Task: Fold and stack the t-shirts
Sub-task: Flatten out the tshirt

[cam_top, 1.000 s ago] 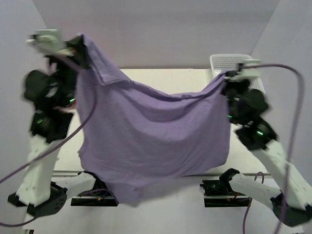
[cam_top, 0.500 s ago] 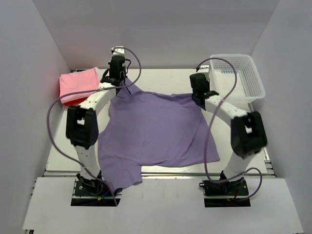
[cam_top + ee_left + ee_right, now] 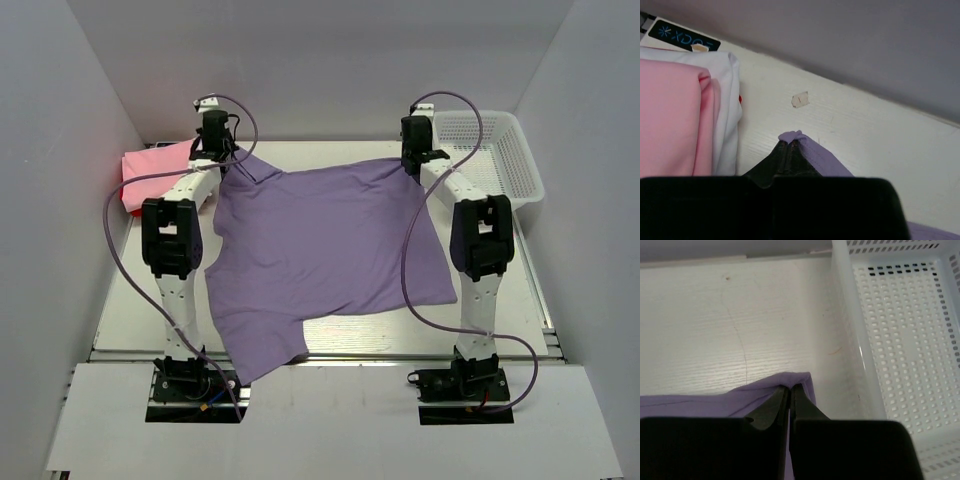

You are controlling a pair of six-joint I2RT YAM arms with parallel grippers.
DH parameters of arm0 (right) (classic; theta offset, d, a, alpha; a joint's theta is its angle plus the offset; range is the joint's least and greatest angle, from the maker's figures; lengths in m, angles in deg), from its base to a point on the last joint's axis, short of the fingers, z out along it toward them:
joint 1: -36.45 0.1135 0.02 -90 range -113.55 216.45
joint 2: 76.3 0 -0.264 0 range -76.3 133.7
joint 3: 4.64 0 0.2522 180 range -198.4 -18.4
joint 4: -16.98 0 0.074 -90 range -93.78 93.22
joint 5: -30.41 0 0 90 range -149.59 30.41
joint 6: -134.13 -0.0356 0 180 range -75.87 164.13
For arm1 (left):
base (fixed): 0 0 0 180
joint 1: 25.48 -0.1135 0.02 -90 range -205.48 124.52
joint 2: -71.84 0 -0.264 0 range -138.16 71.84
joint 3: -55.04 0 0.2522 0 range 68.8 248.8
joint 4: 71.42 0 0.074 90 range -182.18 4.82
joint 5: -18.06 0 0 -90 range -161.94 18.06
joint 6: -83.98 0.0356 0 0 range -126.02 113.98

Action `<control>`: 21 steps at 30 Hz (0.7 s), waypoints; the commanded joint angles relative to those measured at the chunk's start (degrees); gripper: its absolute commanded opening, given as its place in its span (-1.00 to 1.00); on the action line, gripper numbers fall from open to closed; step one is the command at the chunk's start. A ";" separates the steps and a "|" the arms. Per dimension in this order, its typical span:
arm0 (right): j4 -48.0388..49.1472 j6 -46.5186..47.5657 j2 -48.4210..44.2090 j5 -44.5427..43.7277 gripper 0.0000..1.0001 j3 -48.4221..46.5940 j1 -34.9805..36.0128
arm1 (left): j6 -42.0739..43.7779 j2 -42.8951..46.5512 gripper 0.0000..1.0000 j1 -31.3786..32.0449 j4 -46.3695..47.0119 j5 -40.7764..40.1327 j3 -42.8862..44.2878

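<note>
The lavender-purple t-shirt (image 3: 320, 245) lies spread out flat over the table, its near sleeve hanging past the front edge. My left gripper (image 3: 222, 160) is shut on its far left corner (image 3: 799, 139), low at the back of the table. At the far right corner (image 3: 799, 381), my right gripper (image 3: 415, 165) is shut on the cloth beside the basket. A folded light pink t-shirt (image 3: 158, 167) lies at the back left on a red one (image 3: 130, 203); the left wrist view shows the pink t-shirt (image 3: 667, 120) close by.
A white mesh basket (image 3: 508, 170) stands at the back right, its wall (image 3: 850, 325) just right of my right gripper. White walls close in the table on three sides. Both arms reach far across, their cables looping above the cloth.
A second ago both grippers held the purple shirt high in the air. They have swung away to the back of the table and down, laying it out flat.
</note>
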 commanded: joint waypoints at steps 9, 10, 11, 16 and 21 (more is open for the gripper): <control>1.95 -3.37 -7.52 8.46 -1.00 2.85 -0.97 | -3.20 9.91 -1.00 -2.24 6.47 4.45 -6.66; 1.43 -3.37 -6.72 8.91 -1.00 0.75 -1.05 | -3.21 9.22 -1.00 -2.24 6.47 4.98 -6.64; -0.14 -3.20 -5.15 8.91 -1.00 -0.32 -1.23 | -3.21 8.69 -1.00 -2.24 6.47 4.98 -6.64; -1.74 -2.41 1.54 7.16 -1.00 -9.80 -1.93 | -3.21 4.30 -1.00 -3.29 6.47 7.61 -0.68; -0.61 -2.85 5.32 7.85 -1.00 -13.07 -3.60 | -3.20 -3.43 -1.00 -3.30 7.36 14.38 9.23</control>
